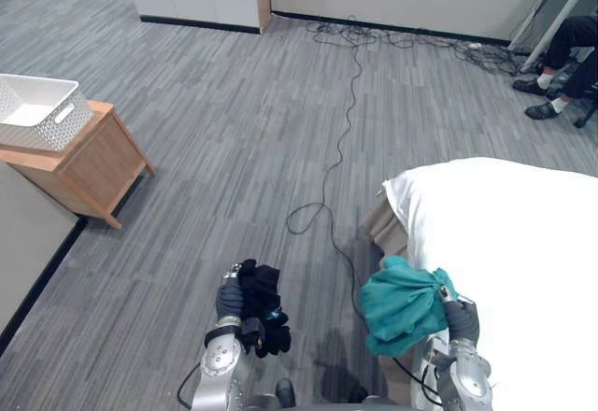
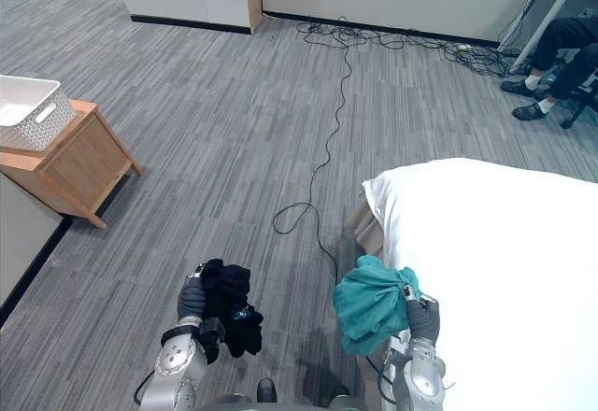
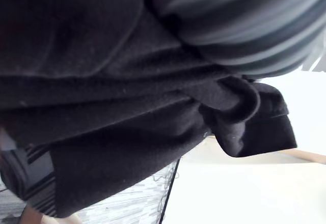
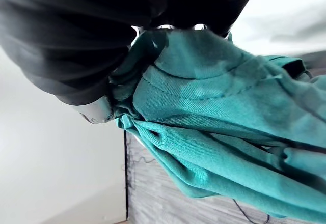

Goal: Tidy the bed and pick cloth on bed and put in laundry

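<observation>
At the near corner of the bed [image 1: 509,243], the right hand [image 1: 462,320] has its fingers clamped on a bunched teal cloth [image 1: 400,304]. Just out from the bed, over the carpet [image 1: 234,149], the left hand [image 1: 229,301] has its fingers clamped on a black cloth [image 1: 263,304]. Well away from the bed a white basket [image 1: 37,112] stands on a low wooden surface [image 1: 93,161], and a person's shoes [image 1: 541,110] show beyond the bed's far end.

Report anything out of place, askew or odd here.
Nothing is spilled or damaged. The left hand grips a bunched black cloth and the right hand a bunched teal cloth. One oddity: the white bed cover stops short at its near corner, leaving the tan base bare.
</observation>
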`<state>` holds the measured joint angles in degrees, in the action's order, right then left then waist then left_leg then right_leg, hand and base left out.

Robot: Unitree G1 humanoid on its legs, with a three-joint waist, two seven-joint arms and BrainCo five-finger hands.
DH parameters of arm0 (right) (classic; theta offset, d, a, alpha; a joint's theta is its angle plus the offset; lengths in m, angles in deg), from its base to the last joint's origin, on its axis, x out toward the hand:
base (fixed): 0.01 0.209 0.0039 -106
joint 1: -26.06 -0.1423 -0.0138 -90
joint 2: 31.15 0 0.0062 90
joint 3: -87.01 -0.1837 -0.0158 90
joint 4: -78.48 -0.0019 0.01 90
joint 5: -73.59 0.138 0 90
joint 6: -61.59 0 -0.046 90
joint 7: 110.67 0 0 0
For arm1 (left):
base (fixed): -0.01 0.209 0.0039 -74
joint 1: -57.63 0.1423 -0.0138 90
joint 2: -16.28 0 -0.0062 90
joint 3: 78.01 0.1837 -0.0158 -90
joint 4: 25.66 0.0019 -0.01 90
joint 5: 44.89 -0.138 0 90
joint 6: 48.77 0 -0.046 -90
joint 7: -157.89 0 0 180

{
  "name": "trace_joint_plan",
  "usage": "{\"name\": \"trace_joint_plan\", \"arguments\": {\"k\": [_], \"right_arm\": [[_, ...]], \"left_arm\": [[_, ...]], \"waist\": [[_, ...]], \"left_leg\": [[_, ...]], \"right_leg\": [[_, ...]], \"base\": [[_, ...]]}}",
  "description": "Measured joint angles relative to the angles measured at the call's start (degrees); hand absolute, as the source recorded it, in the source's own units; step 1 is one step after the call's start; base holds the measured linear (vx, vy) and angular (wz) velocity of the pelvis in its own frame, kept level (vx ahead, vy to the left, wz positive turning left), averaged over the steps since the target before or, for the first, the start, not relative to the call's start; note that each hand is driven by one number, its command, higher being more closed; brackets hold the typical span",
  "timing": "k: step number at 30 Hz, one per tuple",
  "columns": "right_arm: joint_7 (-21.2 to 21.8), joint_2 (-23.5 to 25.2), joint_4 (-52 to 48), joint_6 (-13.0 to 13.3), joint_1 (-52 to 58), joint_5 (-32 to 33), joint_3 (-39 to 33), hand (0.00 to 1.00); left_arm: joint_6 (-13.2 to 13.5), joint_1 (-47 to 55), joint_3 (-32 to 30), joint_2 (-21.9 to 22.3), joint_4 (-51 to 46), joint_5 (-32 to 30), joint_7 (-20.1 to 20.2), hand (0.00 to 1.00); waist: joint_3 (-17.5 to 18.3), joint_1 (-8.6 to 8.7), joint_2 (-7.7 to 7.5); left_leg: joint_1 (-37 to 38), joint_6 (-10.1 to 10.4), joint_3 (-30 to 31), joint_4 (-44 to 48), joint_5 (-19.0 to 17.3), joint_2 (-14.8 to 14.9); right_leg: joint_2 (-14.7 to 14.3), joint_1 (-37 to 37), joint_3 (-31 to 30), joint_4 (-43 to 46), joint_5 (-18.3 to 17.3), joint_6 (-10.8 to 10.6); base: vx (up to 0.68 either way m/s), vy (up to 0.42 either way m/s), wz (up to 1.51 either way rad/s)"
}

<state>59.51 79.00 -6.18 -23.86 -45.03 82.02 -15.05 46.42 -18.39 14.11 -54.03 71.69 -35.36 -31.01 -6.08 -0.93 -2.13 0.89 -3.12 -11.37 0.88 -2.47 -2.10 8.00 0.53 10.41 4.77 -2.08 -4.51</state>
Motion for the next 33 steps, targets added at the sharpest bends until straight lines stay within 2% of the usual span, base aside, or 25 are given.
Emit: {"name": "trace_joint_plan", "arguments": {"k": [5,8,10,12,13,14,15,16,17,18,20,21,22,23,24,25,26,27,28,29,30,31,32,33], "right_arm": [[-0.1,-0.1,0.4,0.0,0.0,-0.2,0.1,1.00],[-0.3,-0.6,4.3,-0.7,-0.6,-2.6,0.1,1.00],[-0.9,-0.8,7.8,-1.6,-0.7,-5.0,1.1,1.00],[-1.5,-1.1,8.3,-2.7,-0.7,-6.9,2.7,1.00],[-1.8,-1.6,9.2,-3.1,-1.0,-8.3,4.1,1.00],[-2.0,-2.9,9.4,-3.8,-1.6,-9.7,5.4,1.00],[-2.2,-3.7,9.4,-3.9,-2.0,-10.4,5.8,1.00],[-2.5,-4.9,9.3,-4.3,-2.9,-11.0,5.8,1.00],[-2.4,-6.0,9.1,-5.0,-4.2,-11.3,6.0,1.00],[-2.5,-6.5,9.1,-5.1,-5.0,-11.3,5.8,1.00],[-2.5,-8.0,9.1,-5.2,-7.2,-11.4,5.8,1.00],[-2.6,-8.7,9.0,-5.2,-8.3,-12.2,5.8,1.00],[-2.6,-9.4,9.0,-5.2,-9.2,-12.8,5.8,1.00],[-2.6,-9.6,9.0,-5.2,-9.6,-13.1,5.8,1.00],[-2.6,-9.9,9.1,-5.3,-9.7,-13.6,5.8,1.00],[-2.5,-9.9,9.2,-5.7,-9.7,-13.7,6.4,1.00],[-2.3,-9.2,9.3,-5.8,-9.7,-14.2,7.3,1.00],[-2.3,-8.9,9.3,-5.8,-9.9,-14.8,7.6,1.00],[-2.3,-8.0,9.7,-5.8,-10.8,-15.8,7.6,1.00],[-2.3,-7.7,10.0,-5.8,-11.3,-15.8,7.6,1.00],[-2.3,-7.3,11.0,-5.8,-12.4,-15.8,7.6,1.00],[-2.2,-6.9,11.9,-5.8,-12.8,-15.9,7.7,1.00],[-2.3,-6.9,11.9,-5.7,-12.4,-15.9,7.9,1.00],[-2.3,-6.9,11.8,-5.5,-11.8,-15.9,8.0,1.00]], "left_arm": [[0.0,-0.1,0.1,-0.1,0.5,0.0,-0.1,1.00],[-0.5,-1.8,0.3,-0.9,4.7,0.1,-0.2,1.00],[-1.0,-2.8,0.2,-1.0,6.2,1.2,-0.7,1.00],[-1.0,-3.2,-0.3,-1.0,7.3,1.7,-1.2,1.00],[-1.2,-4.1,-1.1,-1.1,9.5,2.3,-1.4,1.00],[-1.7,-4.8,-2.0,-0.7,10.9,2.7,-1.6,1.00],[-2.0,-4.8,-2.6,-0.6,11.1,2.9,-1.7,1.00],[-2.3,-4.5,-2.9,-0.3,11.2,3.3,-2.3,1.00],[-2.4,-3.9,-2.7,-0.3,11.1,3.3,-2.4,1.00],[-2.5,-3.9,-2.8,-0.3,11.1,3.3,-2.4,1.00],[-2.5,-3.9,-2.9,-0.3,11.1,3.2,-2.4,1.00],[-2.5,-3.9,-2.7,-0.3,11.0,3.0,-2.3,1.00],[-2.6,-3.9,-2.8,-0.3,10.5,2.5,-2.3,1.00],[-2.7,-3.9,-3.0,-0.3,10.1,2.3,-2.4,1.00],[-3.0,-3.9,-3.0,-0.4,9.5,2.0,-2.4,1.00],[-3.5,-3.4,-3.9,-0.3,8.6,2.0,-2.4,1.00],[-3.7,-3.2,-4.6,-0.5,8.2,2.0,-2.4,1.00],[-3.8,-3.2,-5.1,-0.6,8.2,2.0,-2.4,1.00],[-4.0,-3.6,-5.2,-1.0,8.2,2.0,-2.4,1.00],[-4.3,-3.6,-5.2,-1.1,8.2,2.0,-2.4,1.00],[-4.6,-3.7,-4.9,-1.1,8.2,2.0,-2.4,1.00],[-4.9,-3.8,-4.6,-1.8,8.2,2.1,-2.5,1.00],[-4.8,-3.7,-3.8,-2.4,8.0,2.1,-2.8,1.00],[-4.7,-3.7,-3.4,-2.8,7.7,2.1,-2.8,1.00]], "waist": [[0.0,0.14,0.10],[0.1,0.38,0.32],[0.0,0.22,0.55],[-0.6,0.27,1.37],[-0.9,0.17,1.45],[-1.8,0.03,2.04],[-2.3,0.10,2.45],[-2.9,-0.01,2.55],[-2.9,-0.52,3.58],[-3.0,-0.56,3.95],[-3.1,-0.76,3.73],[-3.0,-1.40,3.62],[-3.0,-1.86,3.74],[-3.0,-2.17,3.78],[-3.0,-3.09,3.45],[-2.2,-3.19,1.69],[-1.6,-3.09,-1.12],[-1.6,-3.22,-1.79],[-1.6,-3.22,-2.53],[-1.7,-3.16,-2.55],[-2.1,-3.07,-2.34],[-2.7,-3.00,-1.92],[-3.0,-2.70,-0.28],[-3.0,-1.89,0.22]], "left_leg": [[0.3,0.3,-1.7,-0.8,-0.2,0.2],[0.9,0.1,-2.1,-1.0,-0.1,0.4],[0.6,1.9,-1.7,1.2,-1.6,0.7],[-0.4,3.1,-1.3,6.0,-4.2,1.9],[-2.7,5.3,-1.6,13.3,-5.7,2.8],[-6.4,6.0,-3.2,23.3,-6.1,4.5],[-8.1,6.6,-4.3,28.0,-5.7,5.6],[-12.0,8.8,-6.3,35.4,-5.2,7.7],[-13.8,8.3,-7.2,34.8,-6.4,8.4],[-14.8,7.9,-7.6,33.4,-7.1,8.7],[-17.8,7.9,-9.9,25.6,-6.7,8.5],[-19.0,8.7,-11.0,17.4,-5.2,7.9],[-20.2,8.4,-11.9,10.9,-2.8,8.0],[-20.8,8.2,-12.3,8.9,-2.1,8.1],[-20.6,5.9,-12.3,7.7,0.7,8.0],[-20.2,0.6,-12.7,9.1,4.8,6.7],[-20.5,-2.2,-12.9,12.4,4.4,5.1],[-20.4,-2.4,-13.0,13.6,2.9,4.9],[-19.8,-2.8,-13.0,15.6,0.4,4.9],[-18.5,-2.7,-12.7,15.7,-1.0,4.9],[-15.0,-1.8,-11.9,14.9,-3.0,4.9],[-9.6,-1.1,-10.7,12.8,-4.3,4.8],[-3.9,-0.7,-9.0,9.5,-4.6,4.8],[-0.5,-0.6,-7.4,7.3,-4.6,4.9]], "right_leg": [[-0.4,-0.9,-2.0,0.0,-0.1,-0.1],[-1.0,-0.4,-2.6,-0.6,-0.2,-0.1],[-1.3,0.6,-2.5,-1.1,-0.6,0.0],[-2.1,2.1,-2.5,-0.7,-2.4,0.8],[-2.2,3.4,-2.6,-0.2,-3.9,1.7],[-1.9,4.9,-2.2,0.3,-5.2,2.4],[-2.0,5.8,-1.9,0.3,-5.7,2.7],[-1.7,6.7,-1.3,0.1,-6.1,3.0],[-1.6,7.3,-1.0,-0.3,-6.7,3.2],[-1.5,7.2,-1.0,-0.4,-6.9,3.4],[-0.3,6.7,-0.7,-1.2,-7.3,3.3],[0.5,6.3,-0.6,-1.4,-7.9,2.6],[0.6,6.5,-0.5,-1.8,-8.7,1.4],[0.6,6.9,-0.4,-1.8,-9.4,0.8],[0.9,8.6,0.1,-1.7,-10.3,-1.2],[2.6,10.6,0.7,-2.1,-11.0,-3.0],[4.9,11.4,0.9,-0.5,-10.8,-4.5],[5.4,10.4,0.7,2.3,-10.7,-4.8],[6.5,6.8,0.0,12.0,-9.8,-7.4],[7.1,4.5,-0.7,18.9,-8.2,-10.5],[7.3,0.2,-3.0,31.4,-4.0,-11.4],[7.2,-3.8,-3.7,45.1,-3.7,-11.1],[7.0,-6.1,-0.9,53.6,-5.6,-9.8],[7.0,-7.9,2.2,55.4,-7.1,-7.1]], "base": [[0.00,0.000,-0.19],[0.02,-0.022,-0.10],[0.06,-0.047,0.05],[0.06,-0.082,0.18],[0.02,-0.120,0.40],[0.01,-0.115,0.45],[-0.02,-0.108,0.39],[-0.02,-0.077,0.23],[0.01,-0.069,0.16],[0.07,-0.035,0.09],[0.14,0.008,0.05],[0.24,0.084,0.01],[0.36,0.164,0.00],[0.48,0.222,0.04],[0.59,0.204,0.09],[0.68,0.171,0.26],[0.59,0.111,0.27],[0.60,0.144,0.25],[0.47,0.132,0.08],[0.56,0.187,0.07],[0.54,0.169,0.08],[0.63,0.169,0.31],[0.51,0.104,0.55],[0.51,0.052,0.82]]}}
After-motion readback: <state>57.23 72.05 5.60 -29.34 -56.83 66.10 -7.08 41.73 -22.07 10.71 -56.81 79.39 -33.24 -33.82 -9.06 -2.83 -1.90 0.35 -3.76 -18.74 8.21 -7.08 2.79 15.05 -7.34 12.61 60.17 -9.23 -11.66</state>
